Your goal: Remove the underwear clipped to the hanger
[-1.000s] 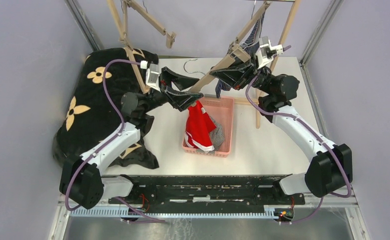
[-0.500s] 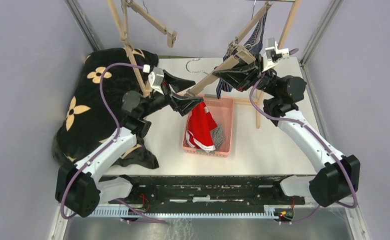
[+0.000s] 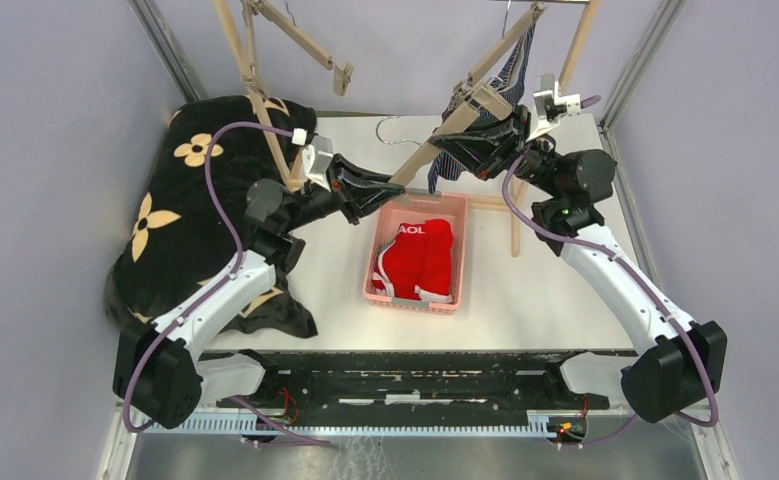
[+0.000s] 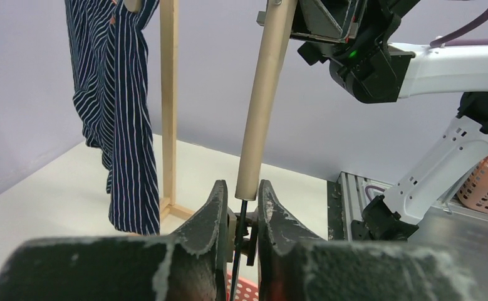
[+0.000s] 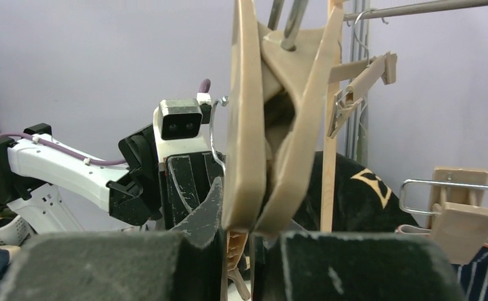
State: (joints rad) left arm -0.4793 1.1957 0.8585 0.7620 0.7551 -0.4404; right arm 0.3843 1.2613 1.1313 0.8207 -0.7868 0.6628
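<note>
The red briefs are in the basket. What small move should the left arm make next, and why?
Probably open the left gripper and draw it off the end of the hanger. That end holds no garment, the red briefs lie in the pink basket, and the striped boxers hang higher up, not yet removed.

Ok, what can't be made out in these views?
- Under the red briefs in the basket: top view, the briefs cover it.
- Where the blue boxers hang from: left wrist view, cut by the top edge.
- The end clip in the left gripper: left wrist view, its jaws hide most.
- The hanger inside the right gripper: right wrist view, its jaws hide it.
</note>
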